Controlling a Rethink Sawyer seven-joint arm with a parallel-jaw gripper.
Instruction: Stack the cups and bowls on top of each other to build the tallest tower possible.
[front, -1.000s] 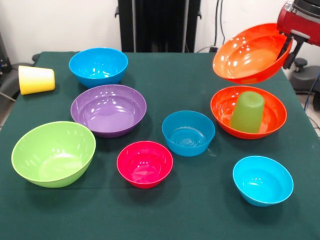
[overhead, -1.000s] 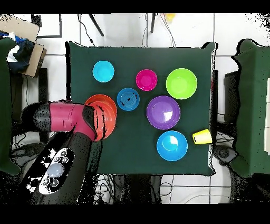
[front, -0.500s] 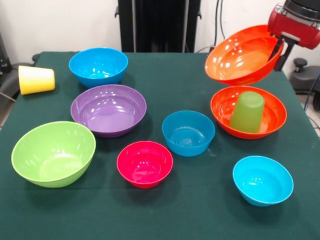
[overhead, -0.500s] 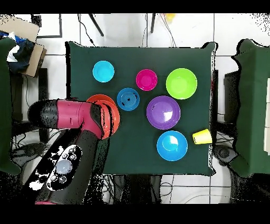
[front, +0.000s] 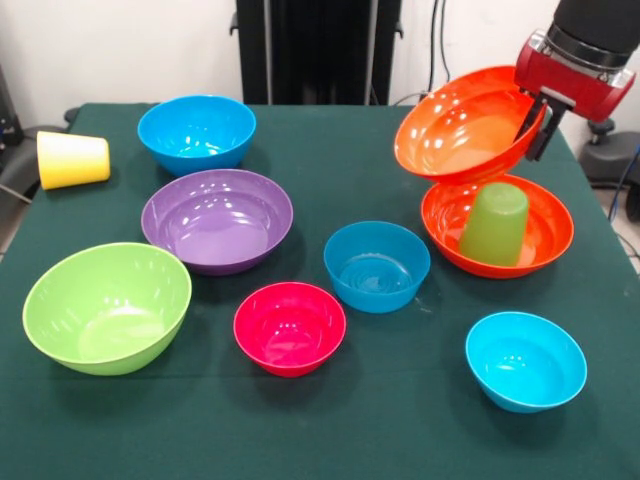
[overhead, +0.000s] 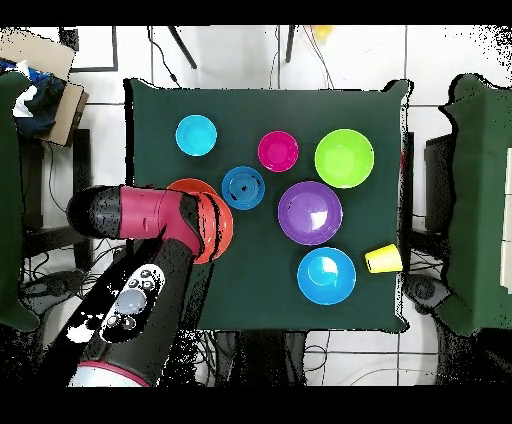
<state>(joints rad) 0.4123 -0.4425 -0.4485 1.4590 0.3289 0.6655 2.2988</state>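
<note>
In the front view my gripper (front: 535, 120) is shut on the right rim of a large orange bowl (front: 462, 125), holding it tilted in the air. Right under it a second orange bowl (front: 535, 245) rests on the table with an upside-down light green cup (front: 495, 222) inside. The yellow cup (front: 72, 159) lies on its side at the table's left edge. In the overhead view my arm covers most of the orange bowl (overhead: 221, 222); the gripper is hidden there.
On the green cloth stand a large blue bowl (front: 196, 132), a purple bowl (front: 217, 219), a lime green bowl (front: 106, 306), a pink-red bowl (front: 289, 327), a smaller blue bowl (front: 376, 265) and a cyan bowl (front: 525, 360).
My gripper has carried the held orange bowl leftward and a little lower in the front view, bringing it over the bowl with the green cup. Everything else is where it was.
</note>
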